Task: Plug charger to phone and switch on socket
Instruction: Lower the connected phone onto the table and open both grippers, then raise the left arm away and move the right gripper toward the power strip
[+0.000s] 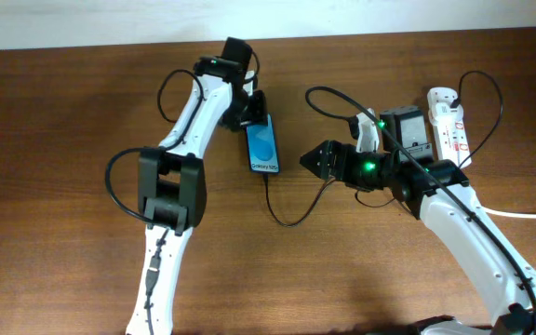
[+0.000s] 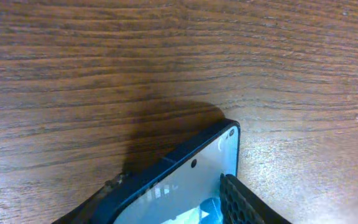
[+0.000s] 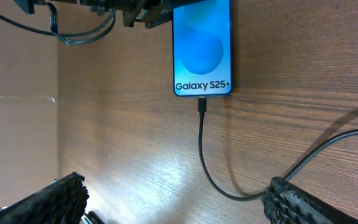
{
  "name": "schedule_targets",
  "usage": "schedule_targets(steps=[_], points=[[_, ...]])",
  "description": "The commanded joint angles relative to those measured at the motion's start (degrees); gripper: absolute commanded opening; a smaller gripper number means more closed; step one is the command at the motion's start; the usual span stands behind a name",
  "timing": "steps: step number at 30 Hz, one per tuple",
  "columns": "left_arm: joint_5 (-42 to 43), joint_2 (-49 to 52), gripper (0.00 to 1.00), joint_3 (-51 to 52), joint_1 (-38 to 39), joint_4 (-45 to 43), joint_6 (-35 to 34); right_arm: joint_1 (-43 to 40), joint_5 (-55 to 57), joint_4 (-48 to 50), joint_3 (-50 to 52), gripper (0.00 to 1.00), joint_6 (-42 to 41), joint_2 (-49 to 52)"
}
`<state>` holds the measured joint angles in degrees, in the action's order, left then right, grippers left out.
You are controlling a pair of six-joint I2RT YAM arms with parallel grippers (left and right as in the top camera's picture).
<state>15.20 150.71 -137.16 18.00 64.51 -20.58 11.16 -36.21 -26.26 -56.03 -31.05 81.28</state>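
One step of two looks finished, reading from the near side outward. Nearest, the charger (image 1: pixel 287 221) sags in a loose loop on the table (image 1: pixel 63 112) at about 5 o'clock of the phone (image 1: pixel 263 147). Its small tip sits tight against the phone's bottom edge and appears seated in the port.

Just beyond the loop, at 3 o'clock of the phone, the right gripper (image 1: pixel 313 160) hovers with its fingers spread wide and nothing between them. The charger runs close past one finger; whether it touches I cannot tell.

The phone lies flat near the table's middle, screen up and lit. Its long axis runs close to 12–6, tipped a little toward 11–5, with the port end facing 6 and the camera end facing 12. At that far end the left gripper (image 1: pixel 252 113) is opening at the phone's top.

Farther off, toward 2 o'clock, the socket (image 1: pixel 450 126) also lies lengthwise, roughly 12–6. Its switch is too small to read, so flipping it is likely what remains, and the right arm is the nearer one for that.
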Motion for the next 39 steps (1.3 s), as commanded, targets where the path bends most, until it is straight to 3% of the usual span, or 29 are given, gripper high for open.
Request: schedule_targets(steps=[1,7,9,11,15,16,20,26,32,35,39], points=[[-7.78,2.73,0.49,1.42,0.0,0.96,0.96,-0.26,0.52,-0.22,0.0,0.95,0.81,-0.22],[-14.19,2.73,0.53,1.42,0.0,3.76,0.98,-0.26,0.92,-1.03,0.0,0.95,0.83,-0.22],[-14.19,2.73,0.7,1.42,0.0,4.42,0.98,-0.26,0.92,-1.44,0.0,0.95,0.83,-0.22],[-14.16,2.73,0.78,1.42,0.0,4.79,0.98,-0.26,0.92,-1.44,0.0,0.95,0.83,-0.22],[-14.19,2.71,0.8,1.38,-0.04,4.79,0.96,-0.26,0.79,-1.51,0.0,0.95,0.81,-0.22],[-14.1,2.47,0.82,0.83,-0.5,5.27,0.94,-0.26,-0.46,-1.9,-0.02,0.9,0.85,-0.37],[-14.16,-3.74,0.82,-4.83,-1.95,9.68,0.96,-0.31,0.96,-6.19,-1.46,0.91,7.28,-2.84],[-13.92,-23.41,0.82,-7.02,-1.99,11.06,3.61,-0.37,14.97,-23.56,-13.51,0.96,14.12,-6.69],[-13.94,-40.74,0.92,-7.02,-1.99,12.02,6.19,-0.44,30.4,-37.46,-29.86,0.99,14.62,-7.04],[-13.97,-44.41,1.0,-7.02,-1.99,15.34,6.16,-1.31,33.16,-42.16,-36.76,1.0,16.11,-7.23],[-13.97,-44.57,0.99,-6.99,-1.99,20.22,6.14,-10.12,32.81,-47.08,-42.86,0.99,17.33,-7.98]])
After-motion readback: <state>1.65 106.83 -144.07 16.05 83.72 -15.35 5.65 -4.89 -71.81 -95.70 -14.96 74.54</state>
